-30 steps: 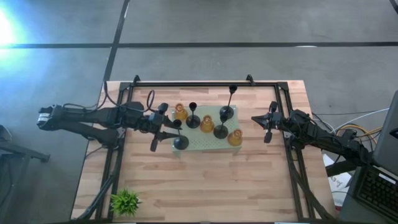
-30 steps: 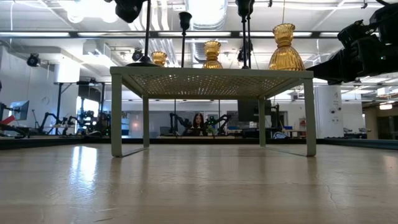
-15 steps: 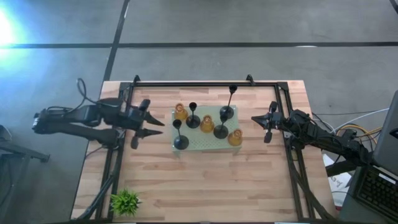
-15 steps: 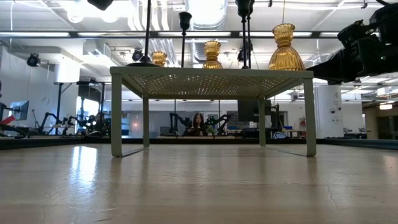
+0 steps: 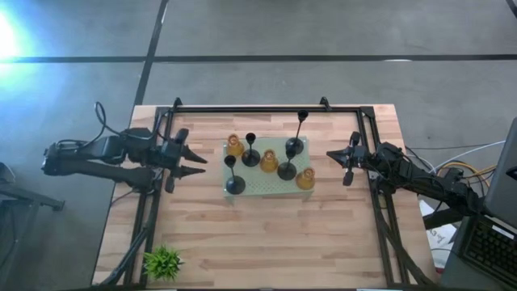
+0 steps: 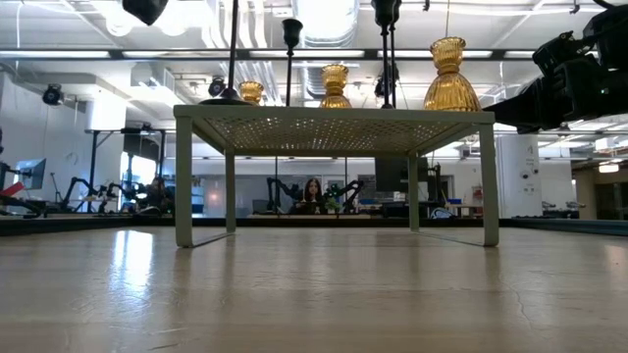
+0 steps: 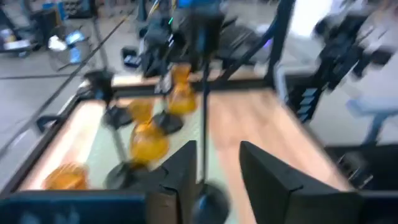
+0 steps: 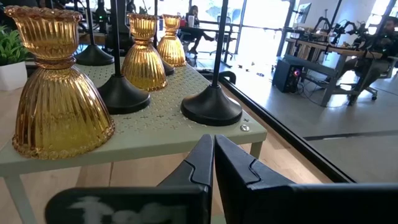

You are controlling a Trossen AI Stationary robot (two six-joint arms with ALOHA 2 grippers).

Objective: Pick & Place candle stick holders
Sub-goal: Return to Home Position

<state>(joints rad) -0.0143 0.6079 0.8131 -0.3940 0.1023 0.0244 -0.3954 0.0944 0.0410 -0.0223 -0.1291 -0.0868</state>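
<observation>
Seven candle stick holders stand on their bases on a pale green perforated stand (image 5: 258, 191). Three are amber (image 5: 234, 146) (image 5: 269, 160) (image 5: 304, 179). Four are black with thin stems (image 5: 234, 185) (image 5: 251, 158) (image 5: 294, 146) (image 5: 287, 170). My left gripper (image 5: 202, 166) is open and empty, left of the stand, pointing at the near-left black holder (image 7: 205, 200). My right gripper (image 5: 331, 153) is shut and empty, right of the stand; its wrist view shows the fingers (image 8: 205, 163) before a black holder.
A black frame rail (image 5: 250, 109) runs around the work area. A small green plant (image 5: 163, 262) stands at the near left corner. Bare wooden tabletop (image 5: 266, 234) lies in front of the stand. The stand is raised on legs (image 6: 184, 176).
My left gripper has drawn back from the near-left black holder toward the table's left edge. The holder stays upright on the stand. My right arm has kept still.
</observation>
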